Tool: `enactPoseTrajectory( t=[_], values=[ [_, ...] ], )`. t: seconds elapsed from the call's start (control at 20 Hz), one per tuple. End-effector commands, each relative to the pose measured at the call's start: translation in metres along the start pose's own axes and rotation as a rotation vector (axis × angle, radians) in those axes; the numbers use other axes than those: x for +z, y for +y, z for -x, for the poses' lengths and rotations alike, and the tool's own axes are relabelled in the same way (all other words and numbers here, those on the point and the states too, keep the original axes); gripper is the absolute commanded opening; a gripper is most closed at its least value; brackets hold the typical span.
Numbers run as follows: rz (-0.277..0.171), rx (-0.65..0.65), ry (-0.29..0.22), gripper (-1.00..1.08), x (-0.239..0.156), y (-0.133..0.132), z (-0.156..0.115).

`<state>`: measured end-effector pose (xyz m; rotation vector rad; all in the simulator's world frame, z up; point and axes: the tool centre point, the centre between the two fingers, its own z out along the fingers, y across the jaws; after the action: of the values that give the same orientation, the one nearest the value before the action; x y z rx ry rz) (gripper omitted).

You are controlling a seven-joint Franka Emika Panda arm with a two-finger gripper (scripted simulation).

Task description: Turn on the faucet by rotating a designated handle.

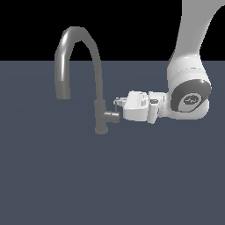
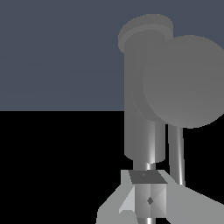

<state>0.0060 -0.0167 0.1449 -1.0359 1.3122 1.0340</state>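
Your gripper (image 1: 117, 102) reaches in horizontally from the exterior view's right, and its fingertips sit just above the outer end of the handle (image 1: 112, 116), right at the thin pin that rises from that stub. You cannot tell from the exterior view whether the fingers are spread or pressed together, since they overlap there. In the wrist view you see 2 pale fingers (image 2: 148, 197) close to the lens, with a thin grey rod passing along them and the round end face of the handle (image 2: 186, 83) filling the space beyond; whether the pin is pinched stays uncertain.

You can see the faucet (image 1: 99, 88) standing upright on the flat grey-blue surface (image 1: 66, 176). Its thicker base rests on that surface, its tall tube arches over, and the spout mouth hangs on the far side of the faucet from the handle. The handle sticks out sideways from the base of the faucet, low down, pointing toward the gripper. The white arm (image 1: 189, 90) rises behind the gripper, well apart from the faucet
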Motion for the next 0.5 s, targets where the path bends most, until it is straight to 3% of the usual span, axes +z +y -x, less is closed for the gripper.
enactPoseTrajectory(
  t=[0.0,0.45],
  values=[
    [0.000,0.000,0.000,-1.00,0.000,0.000,0.000],
    [0.001,0.000,-0.001,-1.00,0.000,0.032,0.000]
  ],
)
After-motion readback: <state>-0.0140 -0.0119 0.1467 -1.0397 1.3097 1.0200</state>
